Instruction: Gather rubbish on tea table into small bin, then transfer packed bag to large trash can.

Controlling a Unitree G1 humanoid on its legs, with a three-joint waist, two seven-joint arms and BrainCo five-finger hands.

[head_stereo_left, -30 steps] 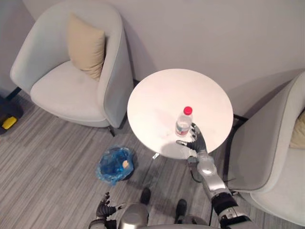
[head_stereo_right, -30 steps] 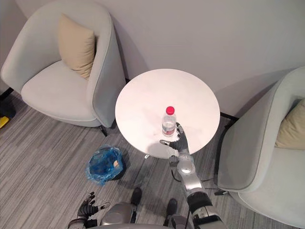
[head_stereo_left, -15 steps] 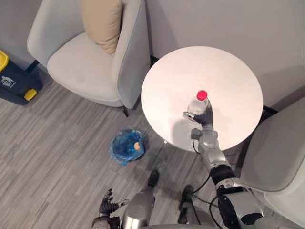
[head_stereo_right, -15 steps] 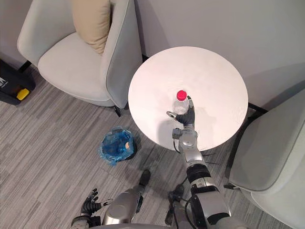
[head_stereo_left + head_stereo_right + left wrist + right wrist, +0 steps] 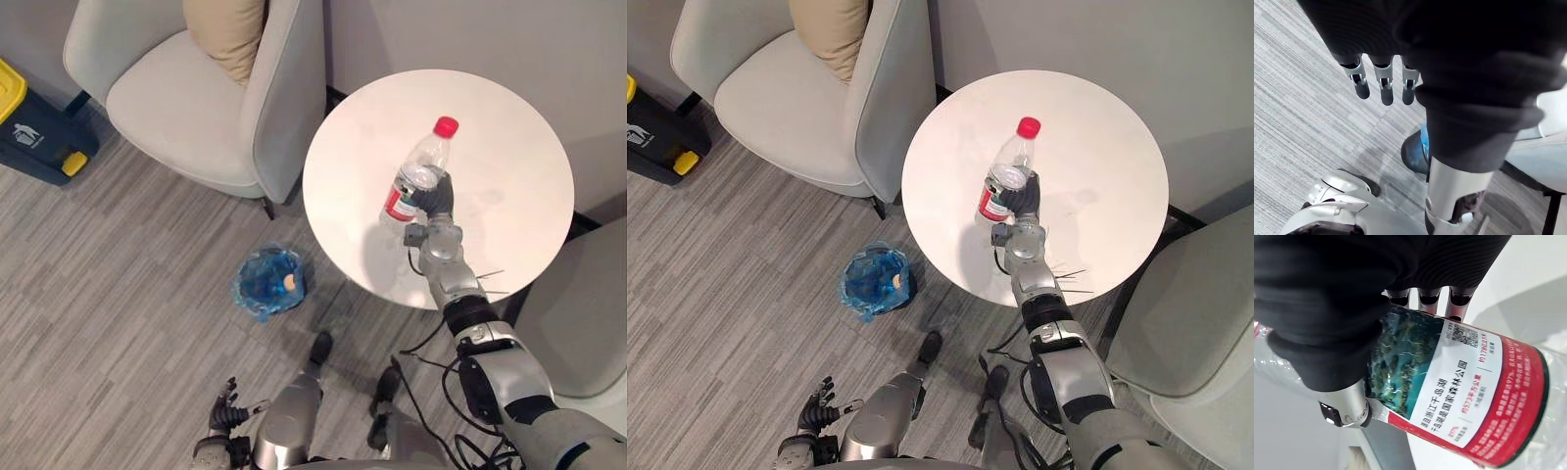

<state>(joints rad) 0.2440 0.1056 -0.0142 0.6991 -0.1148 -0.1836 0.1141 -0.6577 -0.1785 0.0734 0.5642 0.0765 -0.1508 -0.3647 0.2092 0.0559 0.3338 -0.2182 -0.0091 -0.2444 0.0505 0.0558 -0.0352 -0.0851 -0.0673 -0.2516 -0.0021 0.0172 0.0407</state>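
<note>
Table (image 5: 519, 137): round, white
Bottle (image 5: 423, 162): clear, red cap (image 5: 446, 126) — held tilted above the table
Right hand (image 5: 438, 196): fingers and thumb wrapped round the bottle's labelled middle
Bin (image 5: 267, 285): blue-bagged, on the floor (image 5: 118, 294) just left of the table, a small tan scrap inside
Chair (image 5: 186, 108): grey, tan cushion (image 5: 227, 29), beyond the bin
Left hand (image 5: 1382, 88): held at my left side — fingers straight and loose

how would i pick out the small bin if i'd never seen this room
Start at the round white table. On the grey floor by its edge, near the pale armchair, sits the small bin. Its crinkled bright blue bag sets it apart.
</note>
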